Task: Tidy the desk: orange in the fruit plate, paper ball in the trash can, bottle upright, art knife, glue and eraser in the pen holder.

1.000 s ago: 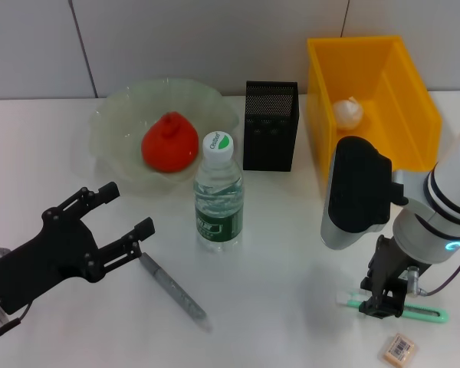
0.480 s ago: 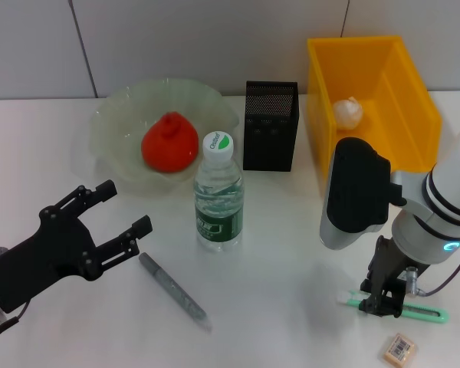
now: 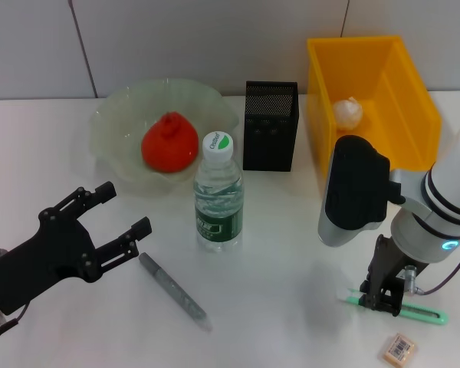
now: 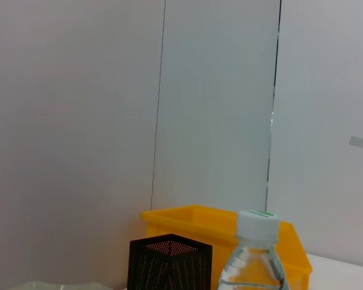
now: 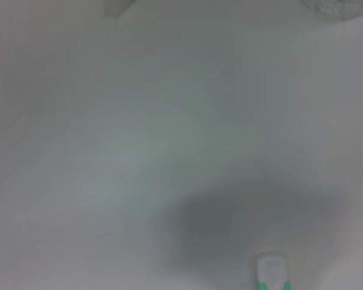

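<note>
one of each item, two end effectors over a white tabletop

the tabletop carries one of each thing. one orange sits inside the one fruit plate at the far left. one bottle stands upright near the middle, cap up, just in front of the plate's rim. one pen holder stands behind the bottle, between the plate and the one trash can at the far right. one paper ball lies inside the trash can.

three small items lie flat on the tabletop, outside the pen holder: one grey marker-like stick in front of the bottle, one green-and-white art knife at the near right, and one eraser just in front of the knife, apart from it.

the left end effector hovers at the near left, its two fingers spread wide and holding nothing, its lower fingertip near the grey stick's upper end. the right end effector is down at the art knife, fingers set narrowly about its white-capped end; whether they actually grip it cannot be told.

the left wrist view shows the bottle cap, pen holder and trash can. the right wrist view shows the art knife's capped end on blurred tabletop and, at the top edge, part of the clear bottle.
</note>
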Action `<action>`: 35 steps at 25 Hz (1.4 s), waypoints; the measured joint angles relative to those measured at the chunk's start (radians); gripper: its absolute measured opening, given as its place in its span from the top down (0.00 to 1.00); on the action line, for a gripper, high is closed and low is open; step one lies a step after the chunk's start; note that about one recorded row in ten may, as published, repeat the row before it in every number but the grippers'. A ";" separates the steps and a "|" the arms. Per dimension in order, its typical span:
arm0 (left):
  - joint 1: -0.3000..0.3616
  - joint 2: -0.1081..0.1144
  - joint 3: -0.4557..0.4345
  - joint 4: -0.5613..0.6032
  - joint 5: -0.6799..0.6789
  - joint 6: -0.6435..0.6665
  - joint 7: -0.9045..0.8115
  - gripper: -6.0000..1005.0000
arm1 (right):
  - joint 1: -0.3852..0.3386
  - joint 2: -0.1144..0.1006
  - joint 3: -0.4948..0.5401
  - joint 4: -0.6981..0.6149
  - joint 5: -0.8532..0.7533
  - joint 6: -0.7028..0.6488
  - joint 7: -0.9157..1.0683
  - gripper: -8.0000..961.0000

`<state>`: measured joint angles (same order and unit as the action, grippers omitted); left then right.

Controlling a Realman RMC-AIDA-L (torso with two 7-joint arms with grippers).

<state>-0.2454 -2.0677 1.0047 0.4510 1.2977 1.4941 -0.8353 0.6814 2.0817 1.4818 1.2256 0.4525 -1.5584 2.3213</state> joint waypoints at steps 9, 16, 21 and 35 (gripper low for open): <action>0.003 0.000 0.000 0.000 0.000 0.002 0.006 0.18 | 0.002 0.000 0.001 -0.012 0.000 0.000 0.006 0.87; 0.003 0.000 0.000 0.000 0.000 0.008 0.007 0.18 | 0.001 0.000 0.000 -0.013 0.000 0.001 0.006 0.89; 0.003 0.000 0.000 -0.001 0.000 0.008 0.008 0.18 | 0.000 0.000 -0.001 -0.012 -0.001 0.008 0.006 0.90; 0.003 0.000 -0.003 0.000 0.000 0.009 0.009 0.18 | 0.000 -0.001 0.098 0.089 -0.010 0.019 0.009 0.90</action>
<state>-0.2425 -2.0678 1.0021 0.4506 1.2977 1.5033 -0.8267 0.6810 2.0809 1.5797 1.3142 0.4424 -1.5399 2.3299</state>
